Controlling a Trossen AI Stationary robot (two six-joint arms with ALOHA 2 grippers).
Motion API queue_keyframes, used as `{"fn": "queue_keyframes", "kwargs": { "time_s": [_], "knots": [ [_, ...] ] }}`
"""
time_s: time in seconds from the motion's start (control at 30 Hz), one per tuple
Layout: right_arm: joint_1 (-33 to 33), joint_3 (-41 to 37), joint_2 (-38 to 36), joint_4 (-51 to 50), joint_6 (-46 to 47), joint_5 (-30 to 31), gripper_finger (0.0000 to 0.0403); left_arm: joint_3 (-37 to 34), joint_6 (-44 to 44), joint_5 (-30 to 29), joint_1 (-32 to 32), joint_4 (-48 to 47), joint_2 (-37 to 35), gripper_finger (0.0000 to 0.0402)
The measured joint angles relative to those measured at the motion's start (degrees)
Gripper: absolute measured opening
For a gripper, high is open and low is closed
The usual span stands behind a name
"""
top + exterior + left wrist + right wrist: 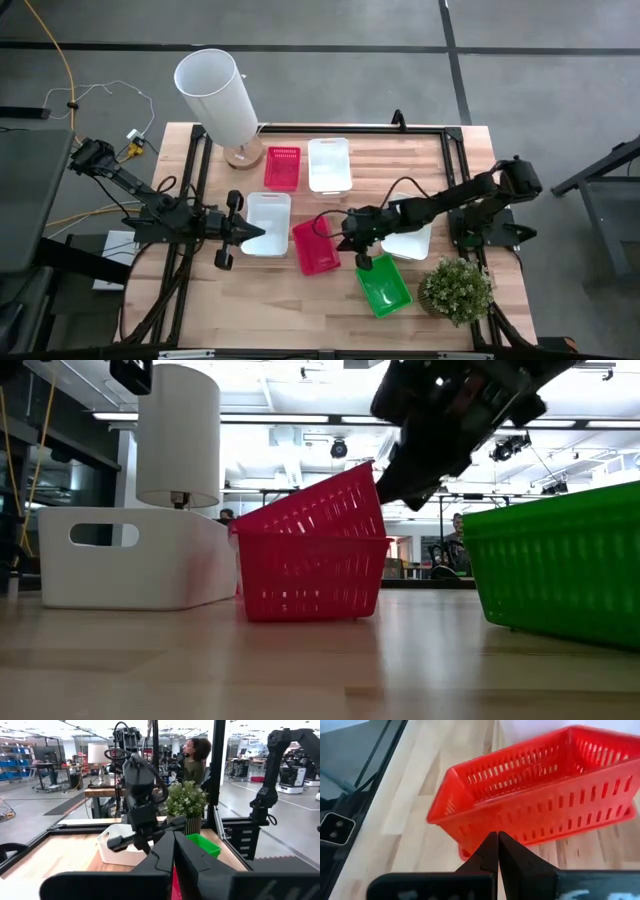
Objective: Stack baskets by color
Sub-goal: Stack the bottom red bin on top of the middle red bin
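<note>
Right tool [497, 851], fingers pressed together, beside tilted red basket [535, 795].

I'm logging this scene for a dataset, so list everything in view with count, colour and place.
Red baskets: two spots, far-centre and near-centre, tilted.
White baskets: three spots, far-centre, left-centre, right under the arm.
Green basket: one, near right.
Cylinder: one, white, far left.
Potted plant: one, green, near right corner.
Person: one, beyond the table.
Left gripper: shut, by the left-centre white basket.
Right gripper: shut, by the tilted red basket.
</note>
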Motion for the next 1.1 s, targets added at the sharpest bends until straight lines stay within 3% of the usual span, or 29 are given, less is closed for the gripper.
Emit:
{"fn": "queue_keyframes", "kwargs": {
  "time_s": [0.13,0.27,0.47,0.63,0.8,1.1],
  "knots": [
    [2.69,0.00,-3.81,-0.69,-2.63,8.41,0.0000,0.00,0.00,0.00,0.00,-0.06,0.00,0.0000],
    [4.80,-0.07,-4.59,5.11,-8.51,12.47,0.0000,0.00,0.00,0.00,0.00,-0.20,0.02,0.0000],
    [3.92,-0.15,-0.70,10.90,-16.15,11.43,0.0000,0.00,0.02,0.17,0.00,-0.22,0.02,0.0000],
    [1.98,-0.17,1.32,11.87,-16.39,10.60,0.0000,0.00,-0.04,0.20,0.00,-0.38,0.02,0.0000],
    [0.61,-0.17,3.88,14.36,-16.37,5.07,0.0000,0.00,-0.13,0.22,0.00,-0.46,0.02,0.0000],
    [0.02,-0.20,5.26,15.09,-15.95,3.87,0.0000,0.00,0.00,0.22,0.00,-0.48,0.02,0.0000]
  ]
}}
